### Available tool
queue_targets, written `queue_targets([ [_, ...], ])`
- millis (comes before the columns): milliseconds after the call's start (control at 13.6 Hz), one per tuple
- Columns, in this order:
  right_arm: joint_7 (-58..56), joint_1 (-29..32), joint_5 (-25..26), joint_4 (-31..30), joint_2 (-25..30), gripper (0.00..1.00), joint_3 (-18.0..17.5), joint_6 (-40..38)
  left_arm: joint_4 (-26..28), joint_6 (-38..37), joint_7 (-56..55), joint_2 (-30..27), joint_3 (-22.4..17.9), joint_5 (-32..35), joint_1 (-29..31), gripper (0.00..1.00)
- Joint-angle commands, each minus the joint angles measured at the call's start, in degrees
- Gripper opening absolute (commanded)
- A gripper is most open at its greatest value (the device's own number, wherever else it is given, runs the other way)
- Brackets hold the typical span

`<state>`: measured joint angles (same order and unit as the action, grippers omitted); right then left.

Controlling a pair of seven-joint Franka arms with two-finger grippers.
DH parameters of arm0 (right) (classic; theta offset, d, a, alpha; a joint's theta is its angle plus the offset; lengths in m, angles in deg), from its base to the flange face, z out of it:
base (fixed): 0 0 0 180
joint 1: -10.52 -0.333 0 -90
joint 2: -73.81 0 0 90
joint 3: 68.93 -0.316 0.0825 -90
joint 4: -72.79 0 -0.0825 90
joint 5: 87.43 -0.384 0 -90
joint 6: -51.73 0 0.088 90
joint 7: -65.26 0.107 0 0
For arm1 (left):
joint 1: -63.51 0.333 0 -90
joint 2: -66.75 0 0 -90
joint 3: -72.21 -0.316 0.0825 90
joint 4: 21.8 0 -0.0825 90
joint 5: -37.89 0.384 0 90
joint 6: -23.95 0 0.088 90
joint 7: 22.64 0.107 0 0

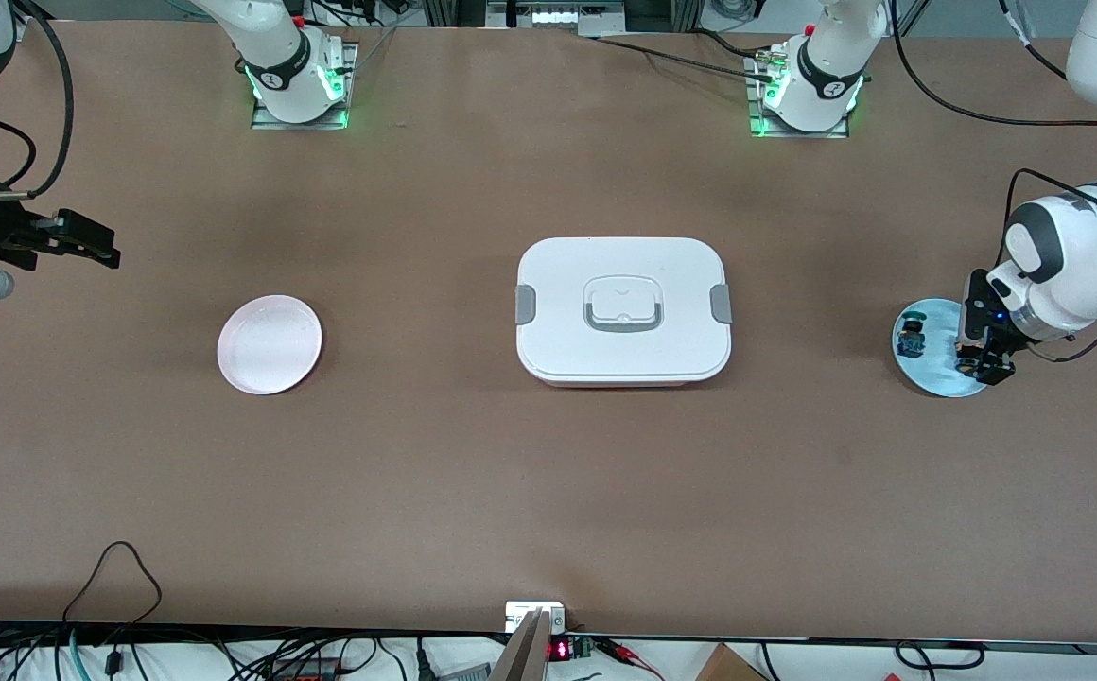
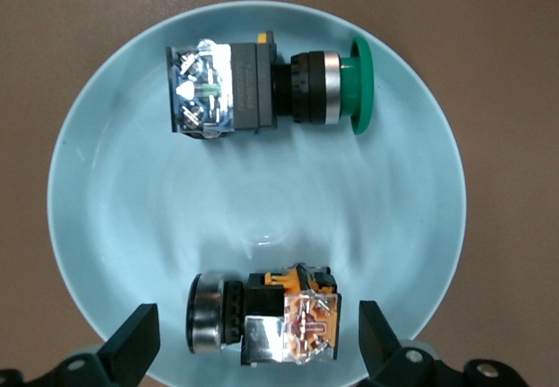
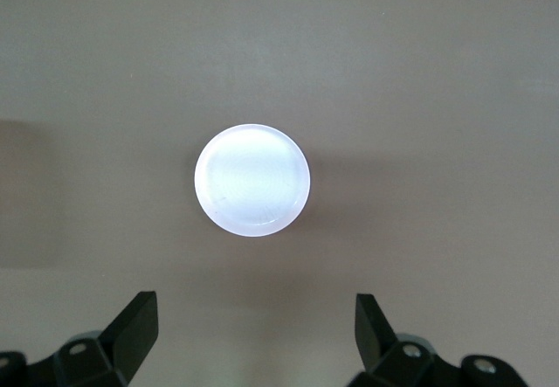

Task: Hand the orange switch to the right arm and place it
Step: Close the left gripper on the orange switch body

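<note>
Pink plate [image 1: 269, 343] lies on my right, bare, likely the drop spot. My left end effector [image 2: 253, 345] hangs wide over the blue plate [image 2: 105, 195], fingers straddling the orange switch [image 2: 266, 319] on its side, lined up for pickup; green switch [image 2: 262, 87] lies beside it. My right end effector [image 3: 255, 335] waits, wide, above the tabletop [image 1: 548, 492] near the pink plate. White lidded box [image 1: 622, 310] sits mid-table.

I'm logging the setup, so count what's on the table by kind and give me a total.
Switches: 2, the orange switch and a green-capped switch, both on the blue plate
Plates: 2, the blue plate and a white plate
Lidded boxes: 1, the white box
Total: 5
</note>
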<state>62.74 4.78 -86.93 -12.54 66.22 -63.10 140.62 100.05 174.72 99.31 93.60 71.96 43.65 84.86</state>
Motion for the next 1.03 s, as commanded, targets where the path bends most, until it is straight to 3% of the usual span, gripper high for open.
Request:
queue_targets([
  [0, -0.03, -0.06, 0.2, -0.1, 0.38, 1.0, -0.03, 0.14, -1.08, 0.49, 1.37, 0.92, 0.69, -0.58, 0.89, 1.0],
  [956, -0.03, -0.06, 0.2, -0.1, 0.38, 1.0, -0.03, 0.14, -1.08, 1.28, 1.28, 2.07, 1.13, -0.67, 1.59, 0.99],
])
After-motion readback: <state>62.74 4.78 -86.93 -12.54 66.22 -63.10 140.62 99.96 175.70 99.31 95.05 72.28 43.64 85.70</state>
